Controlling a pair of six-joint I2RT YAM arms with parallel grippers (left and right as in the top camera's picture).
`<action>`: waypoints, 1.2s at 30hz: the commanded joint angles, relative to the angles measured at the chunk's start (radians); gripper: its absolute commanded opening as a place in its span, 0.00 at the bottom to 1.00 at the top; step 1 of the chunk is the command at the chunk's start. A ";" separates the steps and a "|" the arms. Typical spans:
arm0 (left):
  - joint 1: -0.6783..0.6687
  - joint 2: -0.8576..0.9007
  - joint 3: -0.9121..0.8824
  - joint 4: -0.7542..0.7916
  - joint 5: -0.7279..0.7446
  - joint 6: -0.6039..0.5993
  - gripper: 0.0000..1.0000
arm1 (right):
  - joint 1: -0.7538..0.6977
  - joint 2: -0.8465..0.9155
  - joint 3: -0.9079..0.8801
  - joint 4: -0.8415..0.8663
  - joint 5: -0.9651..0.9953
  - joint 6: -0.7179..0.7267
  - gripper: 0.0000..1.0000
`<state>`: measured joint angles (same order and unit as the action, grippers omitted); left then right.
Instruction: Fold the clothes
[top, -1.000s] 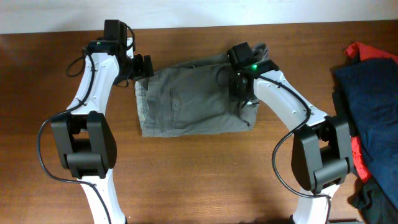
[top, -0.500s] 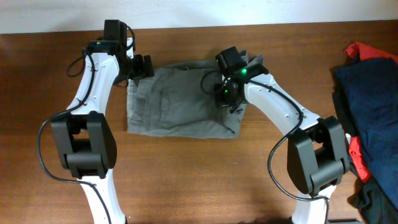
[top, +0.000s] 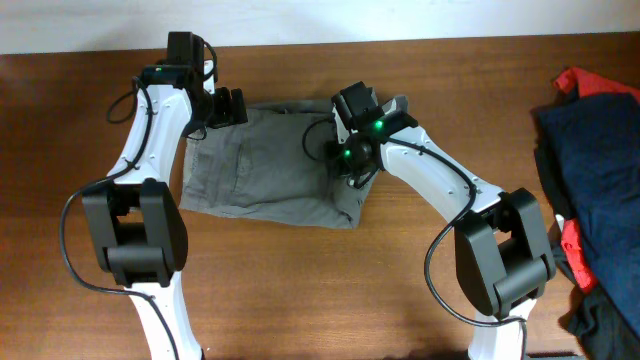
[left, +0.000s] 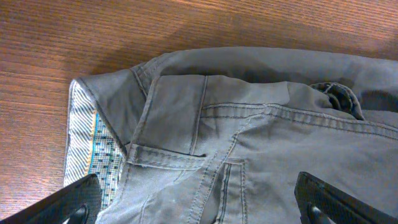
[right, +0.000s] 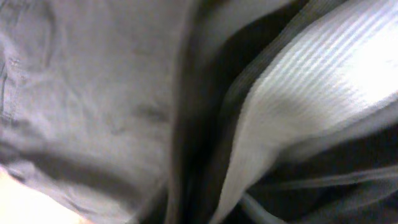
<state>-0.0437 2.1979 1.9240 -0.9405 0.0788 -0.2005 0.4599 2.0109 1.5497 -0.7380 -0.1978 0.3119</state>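
One grey-olive garment (top: 265, 175) lies rumpled mid-counter (top: 300, 300). Of two tools, the left tool (top: 232, 107) hovers spread wide at its top edge. The right tool (top: 347, 165) is down in the cloth's right side; I cannot tell its grip.

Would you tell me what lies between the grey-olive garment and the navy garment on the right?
Overhead view: bare wooden tabletop, crossed by the right arm, separates the grey-olive garment from the navy garment.
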 joint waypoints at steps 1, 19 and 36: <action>0.003 0.006 0.021 0.001 0.003 0.019 0.99 | 0.011 -0.020 -0.009 0.005 -0.029 -0.028 0.60; 0.003 0.006 0.021 -0.001 0.003 0.019 0.99 | -0.313 -0.021 0.147 -0.243 0.018 -0.016 0.99; 0.003 0.006 0.021 0.010 0.003 0.019 0.99 | -0.467 -0.020 -0.131 -0.035 -0.383 -0.046 0.99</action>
<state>-0.0437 2.1979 1.9240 -0.9356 0.0788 -0.2005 -0.0113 2.0071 1.4864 -0.8322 -0.4564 0.2859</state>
